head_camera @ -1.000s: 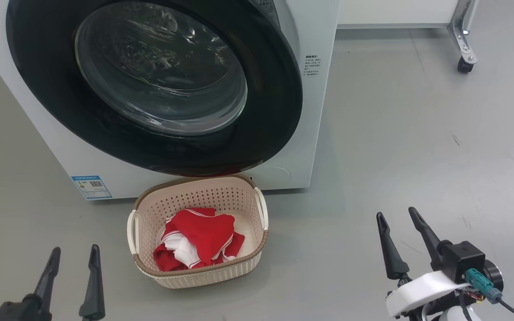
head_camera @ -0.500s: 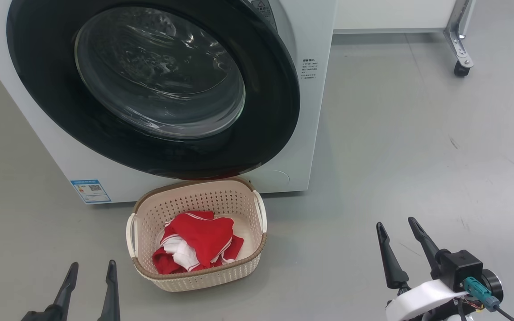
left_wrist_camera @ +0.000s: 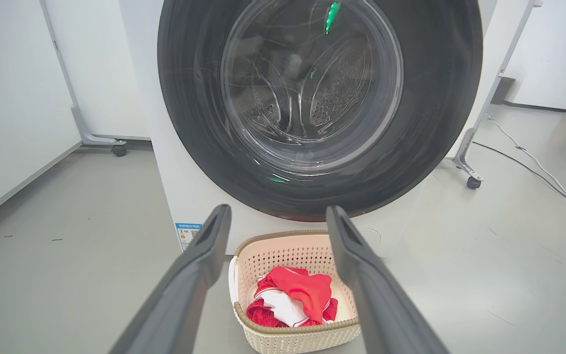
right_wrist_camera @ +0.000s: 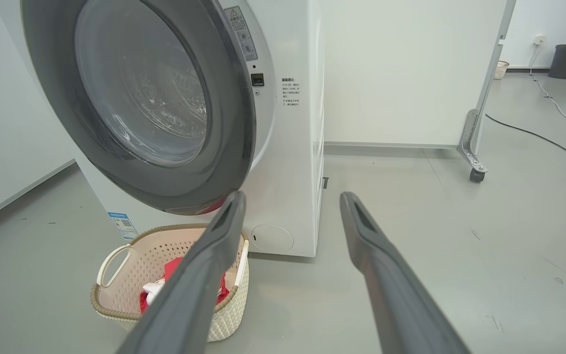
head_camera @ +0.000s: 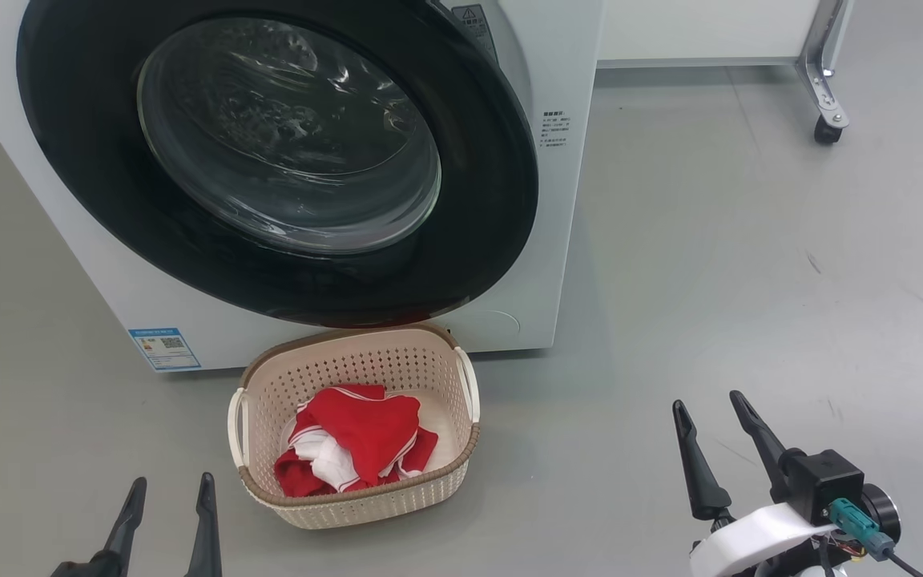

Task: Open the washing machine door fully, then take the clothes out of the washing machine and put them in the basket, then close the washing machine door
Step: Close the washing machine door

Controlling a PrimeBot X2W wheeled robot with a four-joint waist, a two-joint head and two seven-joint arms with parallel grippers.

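From the head view, the clothes (head_camera: 365,433) lie bunched in the basket (head_camera: 365,505), which stands on the floor (head_camera: 710,240) just before the machine (head_camera: 566,240), under the lower rim of the door (head_camera: 477,184). So the unloading looks done, and the step in hand is the last one, closing the door. The left hand (head_camera: 173,479) and right hand (head_camera: 708,401) hover low at either side, both with fingers spread wide and holding nothing, well apart from the door. In the left wrist view, the left hand (left_wrist_camera: 278,210) points straight at the door (left_wrist_camera: 435,98): a glossy black ring round clear bulging glass, with the steel drum seen bare through it. The clothes (left_wrist_camera: 297,290) are red with white trim, heaped at the basket's middle. In the right wrist view, the right hand (right_wrist_camera: 293,195) looks past the door's free edge (right_wrist_camera: 236,123), which stands off the white front with the latch slot showing beside it, so the door seems ajar. The next move likely calls for a firm push on that right-hand edge until it latches, keeping clear of the basket (right_wrist_camera: 116,300).
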